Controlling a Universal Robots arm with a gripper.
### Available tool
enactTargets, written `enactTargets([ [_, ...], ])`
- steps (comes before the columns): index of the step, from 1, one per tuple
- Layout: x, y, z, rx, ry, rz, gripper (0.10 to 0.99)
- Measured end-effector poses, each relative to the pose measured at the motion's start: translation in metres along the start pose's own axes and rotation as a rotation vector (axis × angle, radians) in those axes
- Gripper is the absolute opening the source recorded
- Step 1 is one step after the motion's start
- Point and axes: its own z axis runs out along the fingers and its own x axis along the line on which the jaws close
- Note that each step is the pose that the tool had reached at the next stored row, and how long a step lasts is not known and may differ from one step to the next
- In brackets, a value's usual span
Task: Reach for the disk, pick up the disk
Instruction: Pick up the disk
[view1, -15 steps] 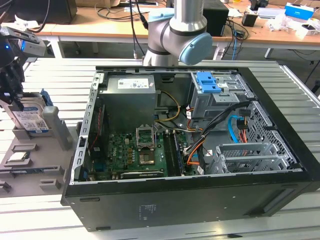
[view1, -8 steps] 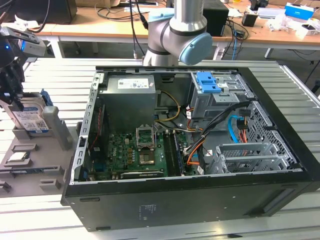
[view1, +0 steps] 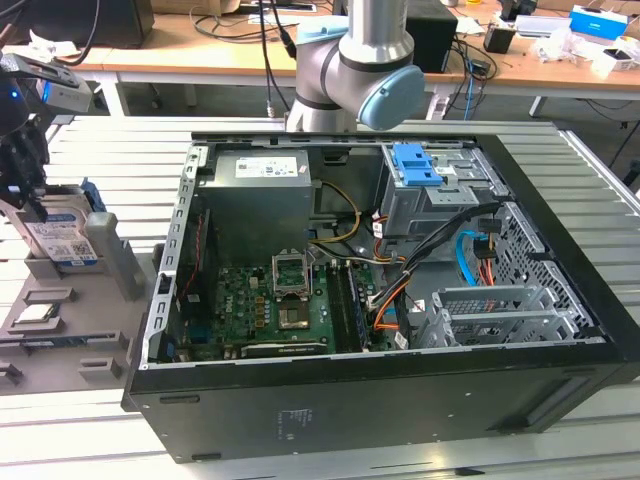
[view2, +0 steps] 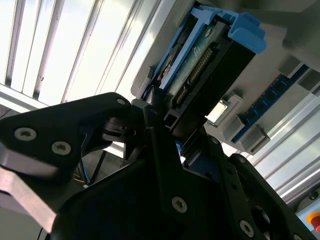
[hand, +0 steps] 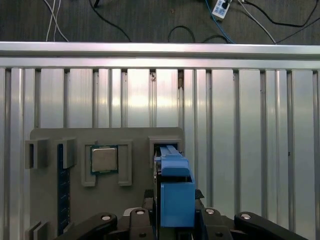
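The disk (view1: 62, 238) stands on edge in a grey slotted stand (view1: 112, 258) at the exterior view's far left, its white-and-blue label facing outward. My gripper (view1: 28, 192) is lowered over the disk's top. In the first wrist view the disk's blue carrier rail (hand: 175, 192) runs between my two black fingers (hand: 146, 216), which sit tight against both of its sides. In the second wrist view one finger (view2: 159, 150) lies along the disk (view2: 200, 65) beside its connector edge. The gripper is shut on the disk, which still sits in the stand.
The stand belongs to a grey parts tray (view1: 60, 335) that also holds a processor chip (hand: 104, 160). An open computer case (view1: 400, 300) stands to the exterior view's right, with a blue latch (view1: 417, 165) inside. The ribbed metal table (hand: 240, 130) ends in a rail, with cables on the floor beyond.
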Motion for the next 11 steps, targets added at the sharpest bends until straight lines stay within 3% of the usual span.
enactTargets([
  [11, -0.0012, 0.0006, -0.0152, 0.000, 0.0002, 0.000, 0.365],
])
